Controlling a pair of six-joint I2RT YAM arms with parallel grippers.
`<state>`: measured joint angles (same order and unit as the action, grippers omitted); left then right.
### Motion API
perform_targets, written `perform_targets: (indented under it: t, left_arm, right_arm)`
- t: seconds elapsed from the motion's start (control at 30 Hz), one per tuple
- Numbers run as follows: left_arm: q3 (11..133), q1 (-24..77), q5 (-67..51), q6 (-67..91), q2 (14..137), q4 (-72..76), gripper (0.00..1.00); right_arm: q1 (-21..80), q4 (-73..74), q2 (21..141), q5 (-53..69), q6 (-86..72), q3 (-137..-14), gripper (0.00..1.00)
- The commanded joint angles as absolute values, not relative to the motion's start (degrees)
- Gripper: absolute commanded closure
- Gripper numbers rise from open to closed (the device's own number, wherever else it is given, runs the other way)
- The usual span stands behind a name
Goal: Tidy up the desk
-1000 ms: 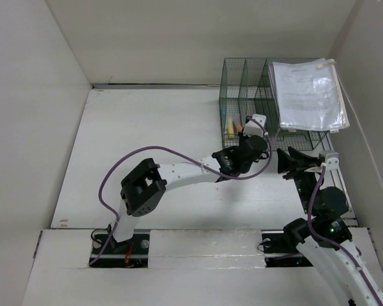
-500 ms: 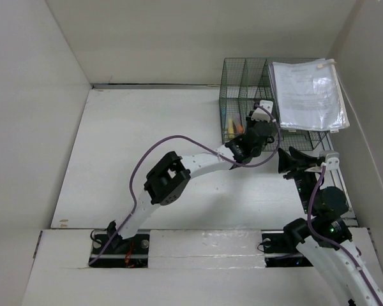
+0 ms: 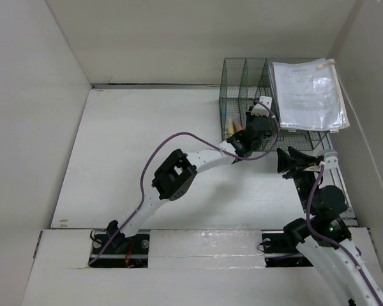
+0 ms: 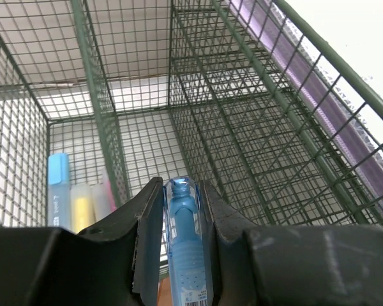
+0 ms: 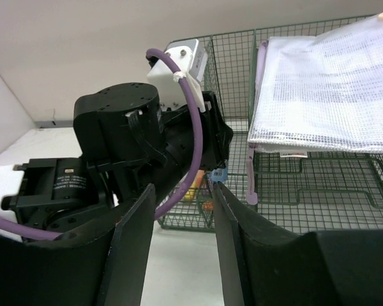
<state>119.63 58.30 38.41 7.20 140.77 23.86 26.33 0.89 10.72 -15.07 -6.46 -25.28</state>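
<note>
left hand (image 4: 180, 191) is clamped on a blue pen (image 4: 185, 248) over the green wire rack (image 4: 268, 146), far right of the tabletop (image 3: 140, 140). pen looks light, stiff, slick plastic, so grab mid-barrel. right hand (image 5: 182, 191) open, empty.

White matte bench (image 3: 147, 140), enclosed on three sides by plain white panels: back wall (image 3: 198, 38), left wall (image 3: 25, 127), right wall (image 3: 370, 95). A dark seam (image 3: 153, 85) runs along the foot of the back wall. A separate white strip (image 3: 204, 242) crosses the near edge. Lighting even; shadows soft.
</note>
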Motion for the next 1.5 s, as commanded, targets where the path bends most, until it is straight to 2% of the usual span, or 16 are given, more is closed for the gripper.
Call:
perform_targets:
  t: [0.0, 0.8, 0.97, 1.3, 1.47]
  left_arm:
    - [123.92, 58.36, 38.14, 5.36, 142.02, 26.98, 0.95]
    - [113.56, 57.83, 37.71, 7.47, 139.49, 31.02, 0.9]
    - [109.25, 58.88, 38.84, 6.51, 136.06, 34.44, 0.8]
    - [108.38, 59.41, 40.17, 6.06, 135.79, 34.98, 0.82]
    - [107.49, 60.03, 41.13, 5.27, 134.48, 35.68, 0.77]
  right_arm:
    - [26.28, -1.5, 11.25, -14.5, -6.42, -24.96, 0.53]
    - [26.28, -1.14, 10.46, -14.85, -6.33, -24.96, 0.53]
    - [26.28, -1.23, 10.55, -14.77, -6.33, -24.96, 0.53]
    - [26.28, -1.49, 10.98, -14.68, -6.5, -24.87, 0.53]
    - [26.28, -1.58, 11.07, -14.5, -6.42, -24.87, 0.53]
